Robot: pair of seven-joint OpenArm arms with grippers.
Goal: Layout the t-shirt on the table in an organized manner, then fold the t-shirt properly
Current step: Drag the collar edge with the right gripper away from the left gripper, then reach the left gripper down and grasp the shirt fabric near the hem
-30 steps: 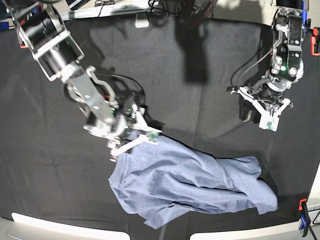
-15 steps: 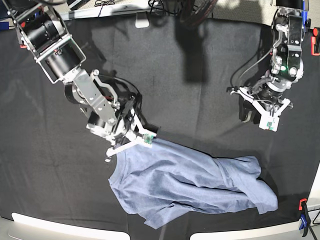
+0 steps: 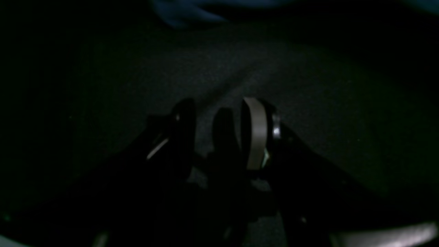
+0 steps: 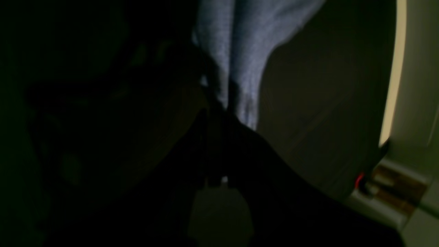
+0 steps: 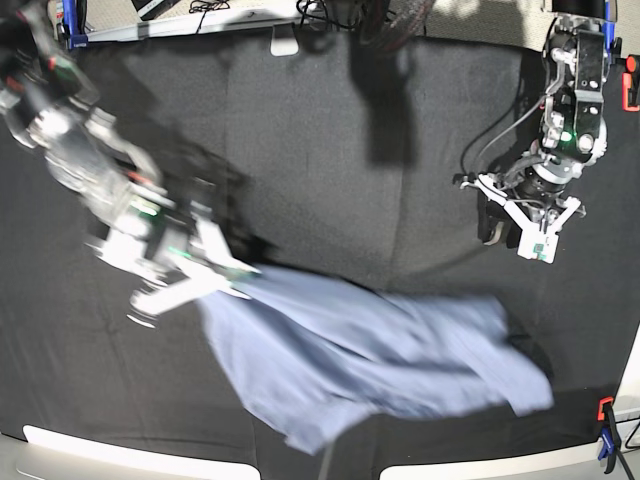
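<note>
I see right gripper (image 5: 235,280) clamped on t-shirt (image 5: 370,355) corner, shirt stretched along table (image 5: 330,170) front edge. Right wrist view also shows fabric pinched. Left gripper (image 5: 520,235) half open, empty, near right edge.

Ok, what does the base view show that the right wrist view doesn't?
Only the base view shows the whole t-shirt stretched across the table, the left gripper hanging over bare cloth away from the shirt, and the blue clamp at the table's edge. Only the right wrist view shows, close up, a bunch of fabric running into the shut jaws of the right gripper. Both show the right gripper gripping the t-shirt's edge above the dark table.
</note>
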